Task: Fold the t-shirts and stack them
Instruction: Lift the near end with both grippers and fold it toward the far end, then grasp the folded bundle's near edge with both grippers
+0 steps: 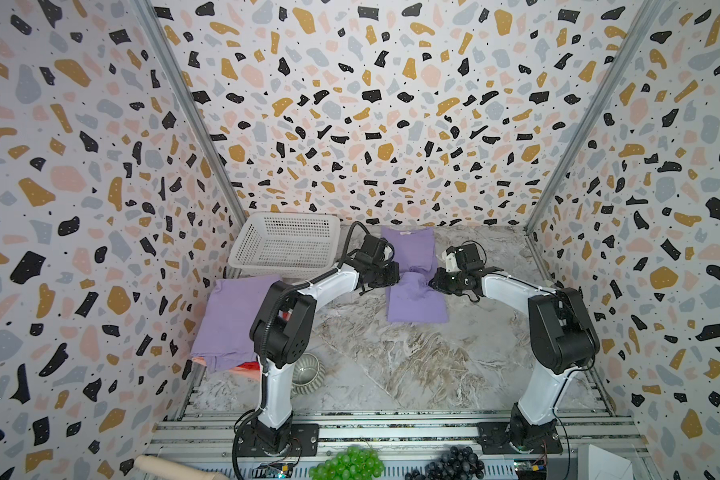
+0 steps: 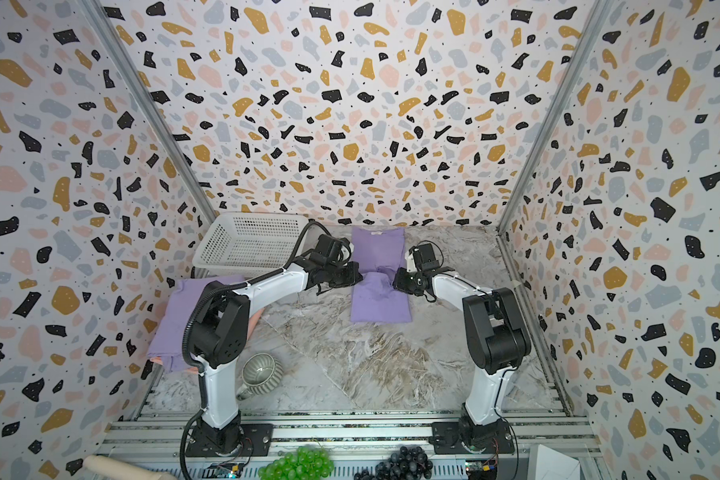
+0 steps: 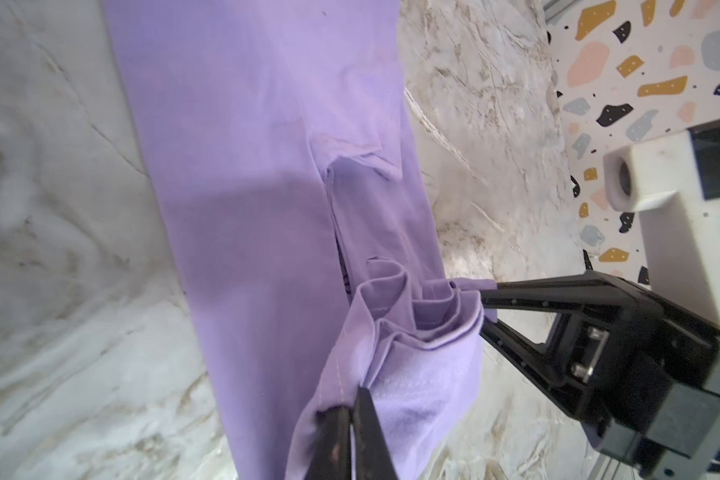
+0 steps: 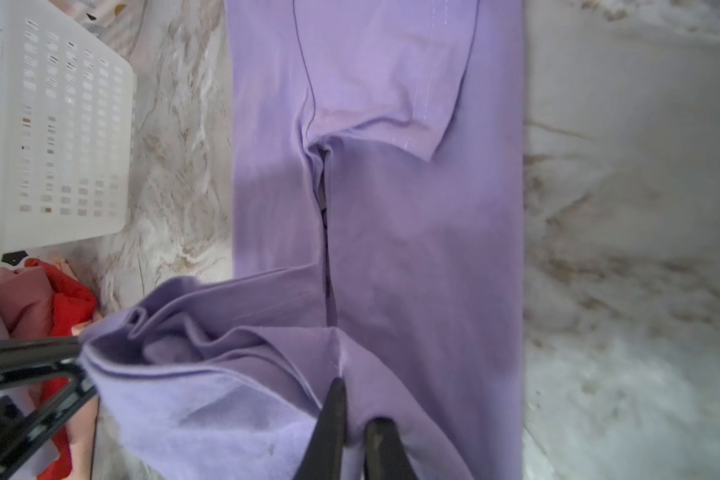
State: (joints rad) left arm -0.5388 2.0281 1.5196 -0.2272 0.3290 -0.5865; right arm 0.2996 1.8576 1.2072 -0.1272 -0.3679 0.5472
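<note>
**Item.** One lavender shirt (image 1: 417,301) lies lengthwise at mid-counter towards the back, its far end near the rear wall. It is narrowed to a long strip with a sleeve turned in over the body. It is raised and bunched at mid-length, and both ends rest flat.

**Grippers.** The left gripper (image 3: 356,399) is pressed together on a pleat at one long edge. The right gripper (image 4: 356,405) is closed on the gathered layers of the opposite edge. The two face each other across the strip.

**Handling.**
- The cloth is judged light, limp and thin. It holds no shape, and any unsupported span will sag.
- The layers slide over each other, so a shallow pinch may catch only the top ply.
- It is not fragile.
- The best hold is at the long edges through all plies, one gripper on each side at matching points. The strip can then fold square across its width.
- Uneven lift would probably skew the fold or pull out the tucked sleeve.

**Surface.** The counter (image 1: 391,365) is marble-patterned, flat and smooth-looking. Drag is likely low, so a free end may slip when pulled.

**Room.**
- A stack (image 1: 229,320) sits at the left edge, with lavender on top and pink and red beneath.
- A white basket (image 1: 285,245) stands behind the stack.
- A ribbed cup (image 2: 260,372) lies near the left arm's base.
- Patterned walls (image 1: 391,104) close three sides.
- Open counter lies in front of the shirt.
</note>
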